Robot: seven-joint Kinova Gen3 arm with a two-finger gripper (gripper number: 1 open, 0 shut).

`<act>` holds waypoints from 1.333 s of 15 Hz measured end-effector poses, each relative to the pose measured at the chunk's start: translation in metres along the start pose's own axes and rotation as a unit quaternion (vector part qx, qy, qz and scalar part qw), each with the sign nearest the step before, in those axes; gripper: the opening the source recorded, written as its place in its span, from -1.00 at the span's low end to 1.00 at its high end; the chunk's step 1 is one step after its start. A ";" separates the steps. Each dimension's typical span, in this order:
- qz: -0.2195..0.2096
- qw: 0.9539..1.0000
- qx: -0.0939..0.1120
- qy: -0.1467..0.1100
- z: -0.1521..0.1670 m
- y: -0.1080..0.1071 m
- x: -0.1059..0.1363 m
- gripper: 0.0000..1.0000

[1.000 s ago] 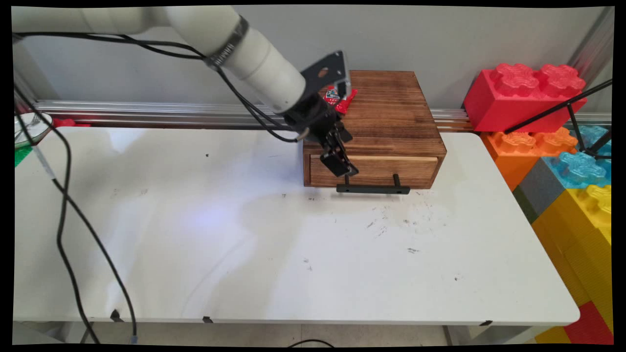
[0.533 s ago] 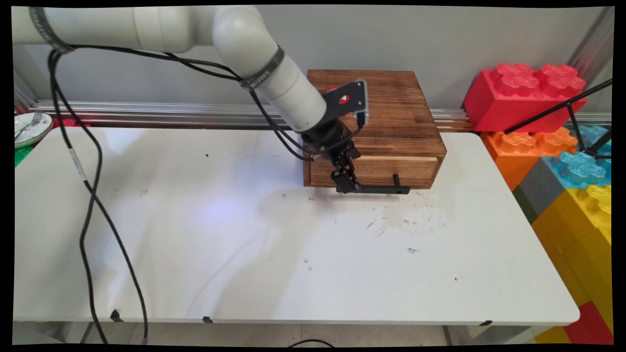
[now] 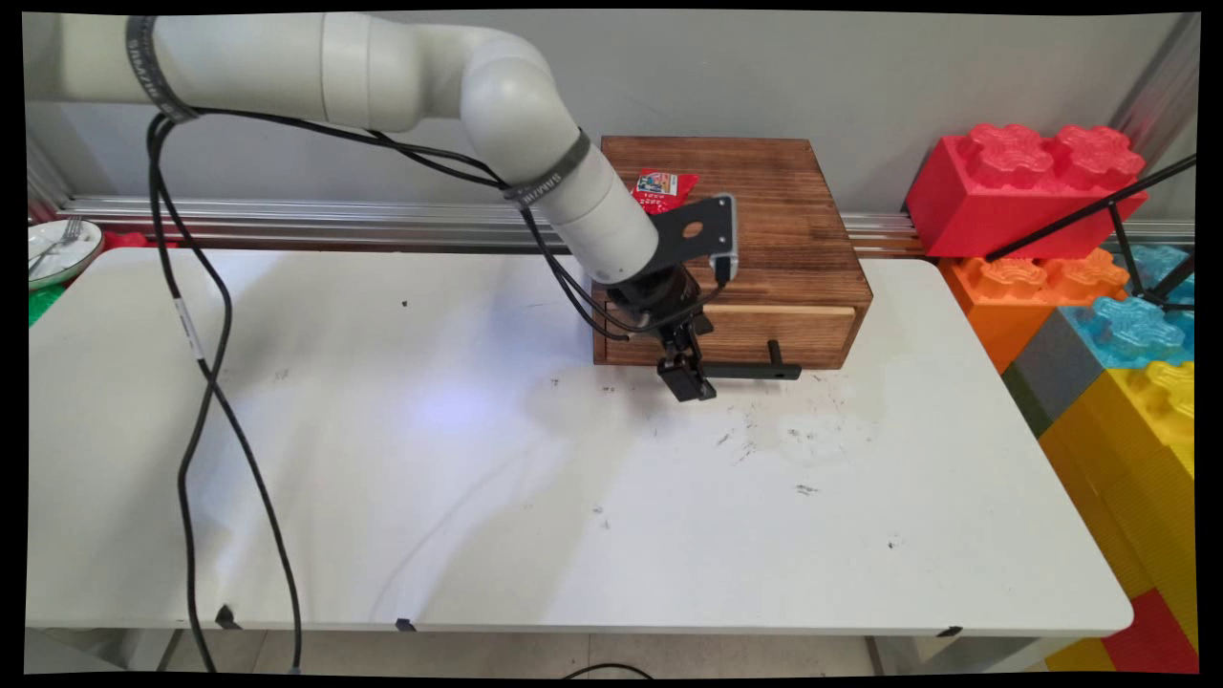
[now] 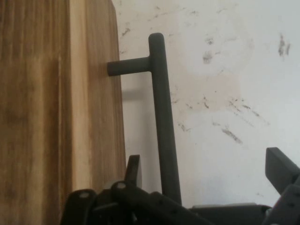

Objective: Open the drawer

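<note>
Gripper (image 3: 690, 380): lower than a second ago, now at left end of drawer handle (image 4: 161, 122); fingers (image 4: 281, 166) spread, bar between, nothing clamped. Drawer (image 3: 736, 333) shut.

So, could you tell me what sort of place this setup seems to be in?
Probably a robotics lab: an arm's gripper at the handle of a wooden drawer box on a bare white table, with giant toy bricks stacked alongside.

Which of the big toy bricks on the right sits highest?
The red brick, stacked atop the orange brick; the blue brick and yellow brick sit lower.
</note>
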 end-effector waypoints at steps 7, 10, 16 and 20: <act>0.001 1.000 -0.006 -0.005 0.024 0.003 0.004 1.00; -0.001 1.000 -0.008 -0.006 0.033 0.003 0.005 1.00; -0.006 1.000 -0.011 -0.006 0.049 0.004 0.004 1.00; -0.011 1.000 -0.013 -0.006 0.056 0.005 0.003 1.00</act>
